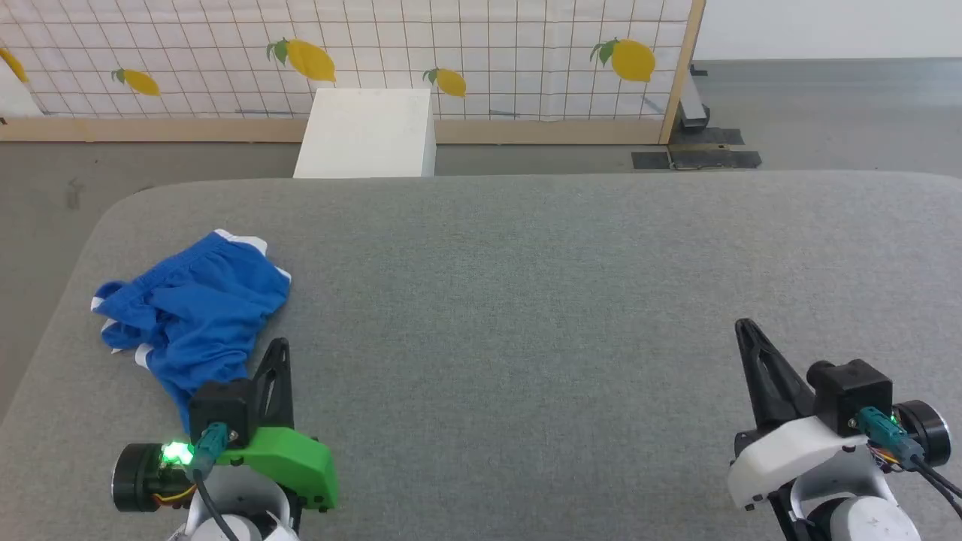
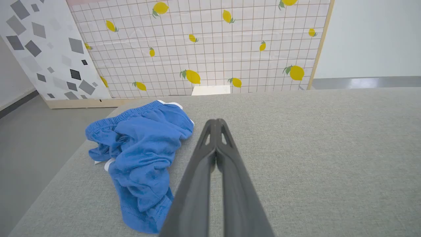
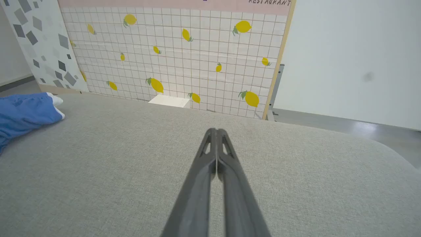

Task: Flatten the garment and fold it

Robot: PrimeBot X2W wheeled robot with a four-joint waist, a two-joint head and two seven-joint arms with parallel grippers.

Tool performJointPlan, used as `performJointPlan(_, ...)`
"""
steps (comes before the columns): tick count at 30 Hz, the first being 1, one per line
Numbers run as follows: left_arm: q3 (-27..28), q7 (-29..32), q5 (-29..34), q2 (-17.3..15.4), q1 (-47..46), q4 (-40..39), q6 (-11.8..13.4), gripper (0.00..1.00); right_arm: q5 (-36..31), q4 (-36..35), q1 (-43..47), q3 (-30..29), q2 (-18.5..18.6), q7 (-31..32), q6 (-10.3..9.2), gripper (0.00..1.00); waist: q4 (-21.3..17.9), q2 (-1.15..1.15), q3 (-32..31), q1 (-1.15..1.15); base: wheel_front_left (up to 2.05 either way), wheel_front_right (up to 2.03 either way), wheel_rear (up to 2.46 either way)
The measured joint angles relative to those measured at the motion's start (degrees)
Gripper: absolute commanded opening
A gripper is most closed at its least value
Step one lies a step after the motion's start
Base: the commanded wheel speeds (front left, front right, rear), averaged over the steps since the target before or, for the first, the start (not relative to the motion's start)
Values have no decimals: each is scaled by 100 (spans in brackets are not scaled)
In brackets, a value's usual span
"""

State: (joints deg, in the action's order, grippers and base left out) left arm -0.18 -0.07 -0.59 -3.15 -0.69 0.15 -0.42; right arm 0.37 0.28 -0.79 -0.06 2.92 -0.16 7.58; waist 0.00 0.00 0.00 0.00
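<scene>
The garment (image 1: 188,308) is a pair of bright blue shorts with white trim, lying crumpled near the left edge of the grey padded table (image 1: 526,300). My left gripper (image 1: 279,346) is shut and empty, its tips just right of the garment's near end. In the left wrist view the garment (image 2: 141,154) lies left of the closed left gripper (image 2: 215,121). My right gripper (image 1: 744,324) is shut and empty over bare table at the lower right, far from the garment. The right wrist view shows the right gripper (image 3: 215,130) closed and the garment (image 3: 23,113) at the far left edge.
A white box (image 1: 368,134) stands on the floor just beyond the table's far edge. Behind it is a lemon-patterned tiled panel (image 1: 481,52) with a wooden frame. Grey floor surrounds the table, which has rounded corners at the far left and right.
</scene>
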Motion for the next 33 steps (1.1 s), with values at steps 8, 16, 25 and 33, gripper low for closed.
performJointPlan(8,-2,0,0,0,1,0,0,0,0,0,0,-2,0,0,0,0,0,0,0,0,0,0,0)
performJointPlan(16,-32,-2,-11,-1,-2,8,-1,100,16,14,-1,-9,0,-4,0,100,-1,0,0,0,0,0,0)
performJointPlan(25,-51,-104,-60,-1,-2,98,-2,100,126,112,-1,-25,0,-89,0,100,5,0,4,0,0,0,0)
performJointPlan(33,-51,-198,-122,-1,-4,142,-2,100,237,199,-1,-41,1,-188,0,100,63,0,8,0,0,0,0)
